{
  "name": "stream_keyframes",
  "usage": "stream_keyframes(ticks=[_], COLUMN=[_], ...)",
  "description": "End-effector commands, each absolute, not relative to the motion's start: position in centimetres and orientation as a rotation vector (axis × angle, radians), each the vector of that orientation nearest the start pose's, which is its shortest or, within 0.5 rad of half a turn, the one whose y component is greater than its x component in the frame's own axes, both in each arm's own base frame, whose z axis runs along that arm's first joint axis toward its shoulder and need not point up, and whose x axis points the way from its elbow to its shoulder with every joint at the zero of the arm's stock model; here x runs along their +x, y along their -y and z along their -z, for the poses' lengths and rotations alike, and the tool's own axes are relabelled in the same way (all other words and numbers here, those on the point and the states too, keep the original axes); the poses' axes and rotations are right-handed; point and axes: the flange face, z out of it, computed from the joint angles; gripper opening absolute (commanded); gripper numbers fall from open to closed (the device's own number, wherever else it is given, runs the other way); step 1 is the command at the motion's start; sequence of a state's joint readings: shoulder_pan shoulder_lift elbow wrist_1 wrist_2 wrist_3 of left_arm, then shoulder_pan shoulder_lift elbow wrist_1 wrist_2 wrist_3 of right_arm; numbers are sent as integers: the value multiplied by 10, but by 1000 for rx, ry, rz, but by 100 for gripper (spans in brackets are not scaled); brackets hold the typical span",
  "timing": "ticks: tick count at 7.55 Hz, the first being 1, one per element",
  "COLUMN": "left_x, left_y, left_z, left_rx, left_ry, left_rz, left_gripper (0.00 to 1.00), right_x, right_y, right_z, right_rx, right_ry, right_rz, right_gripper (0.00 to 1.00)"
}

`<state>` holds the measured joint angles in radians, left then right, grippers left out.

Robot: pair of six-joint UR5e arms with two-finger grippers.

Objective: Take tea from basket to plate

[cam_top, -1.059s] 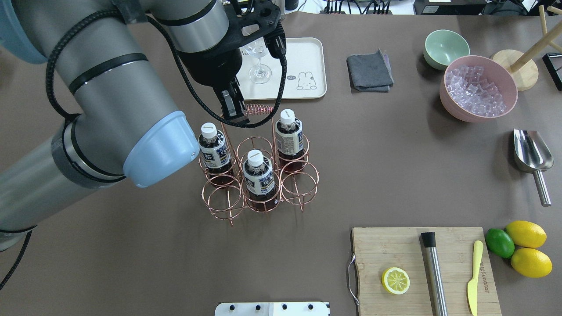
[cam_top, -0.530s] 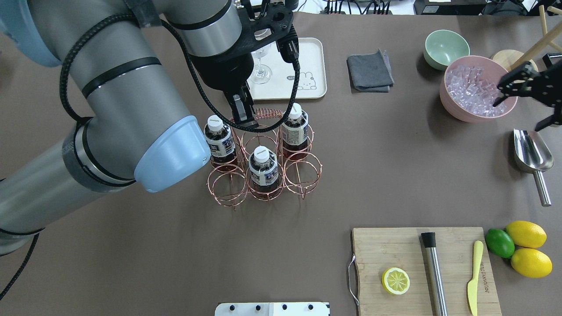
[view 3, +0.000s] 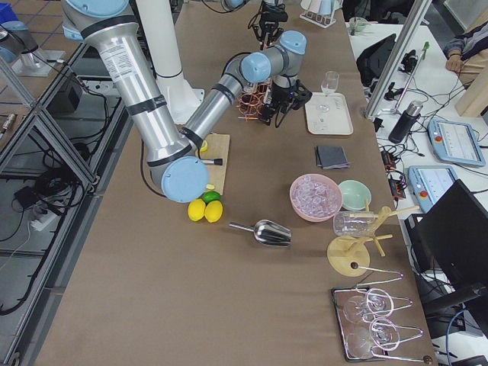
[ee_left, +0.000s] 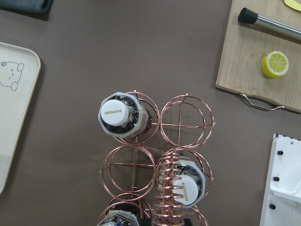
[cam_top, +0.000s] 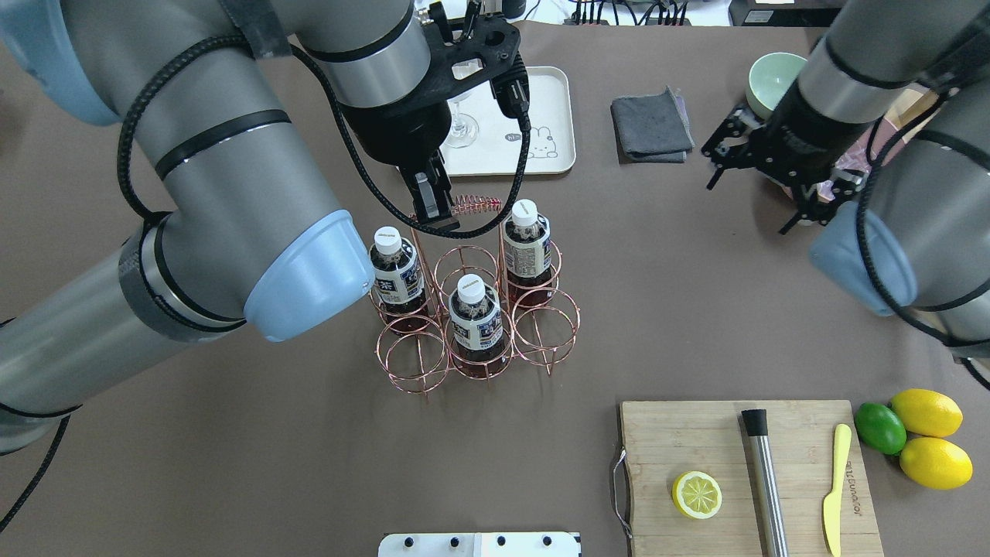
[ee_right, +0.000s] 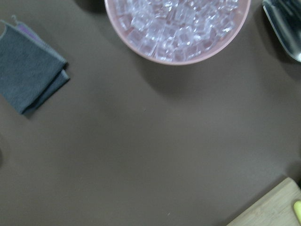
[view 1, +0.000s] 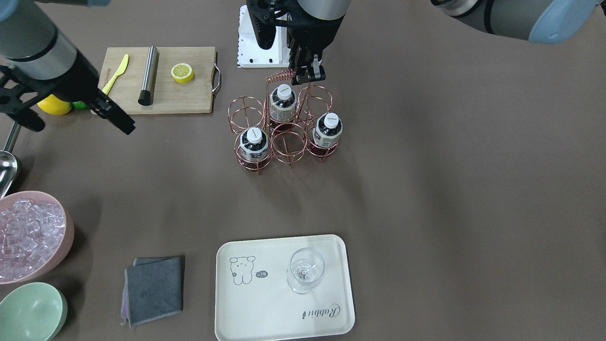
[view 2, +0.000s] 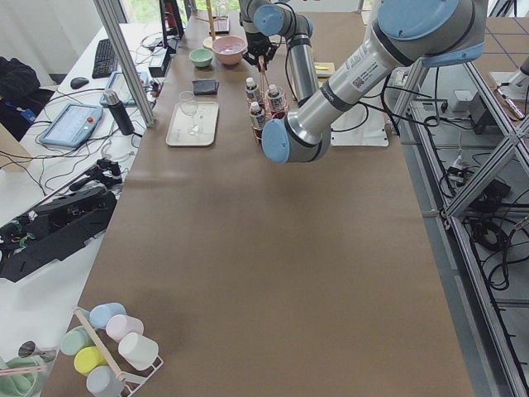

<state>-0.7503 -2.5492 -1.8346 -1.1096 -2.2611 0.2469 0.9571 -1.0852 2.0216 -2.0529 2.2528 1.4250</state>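
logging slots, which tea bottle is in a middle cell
The tea bottle in the basket row nearest the robot, between empty rings; the others fill far corners.

Tea (cam_top: 472, 309) (three bottles) in basket (cam_top: 476, 205) cells mid-desk (cam_top: 232, 449), plate (cam_top: 549, 93) behind with glass (view 1: 306, 270) on it, cutting board (cam_top: 696, 441) nearer right

The brown table top (cam_top: 232, 464) is seen to be matt and smooth. The rose-gold wire rack (ee_left: 129, 165) is made of glossy metal, the silver cylinder (cam_top: 767, 487) of brushed steel. The dark-drink bottles (cam_top: 475, 317) are shiny plastic, the cream rectangular tray (view 1: 265, 303) smooth and matt, the pale cutting board (cam_top: 696, 441) grained wood, the grey folded square (cam_top: 651, 128) soft cloth.
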Motion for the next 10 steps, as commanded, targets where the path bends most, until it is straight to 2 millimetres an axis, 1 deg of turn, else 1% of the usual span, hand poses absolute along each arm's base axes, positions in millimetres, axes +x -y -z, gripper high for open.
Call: stream_keyframes(ticks=[1, 2, 3, 4, 5, 7, 8, 9, 10], left_x=[411, 411, 410, 410, 409, 409, 405, 402, 401], left_y=[472, 472, 471, 471, 471, 470, 469, 466, 465], left_z=[-19, -20, -19, -19, -19, -19, -18, -24, -27], left_rx=[586, 589, 591, 592, 592, 592, 603, 601, 600], left_ry=[-895, -892, -891, -891, -893, -893, -892, -893, -894], left_rz=[-1247, -1247, -1247, -1247, -1247, -1247, -1246, -1246, -1248], left_gripper=[0, 0, 0, 0, 0, 0, 0, 0, 0], right_x=[-351, -360, -362, -372, -381, -395, -405, -412, -419], right_y=[464, 470, 474, 482, 490, 499, 509, 516, 519], right_z=[-209, -202, -191, -179, -176, -173, -169, -159, -157], right_rx=[-344, -348, -376, -409, -440, -470, -484, -495, -486], right_ry=[812, 824, 839, 858, 903, 933, 954, 963, 983], right_rz=[-441, -429, -444, -520, -536, -559, -577, -594, -576], right_gripper=[100, 100, 100, 100, 100, 99, 99, 99, 99])
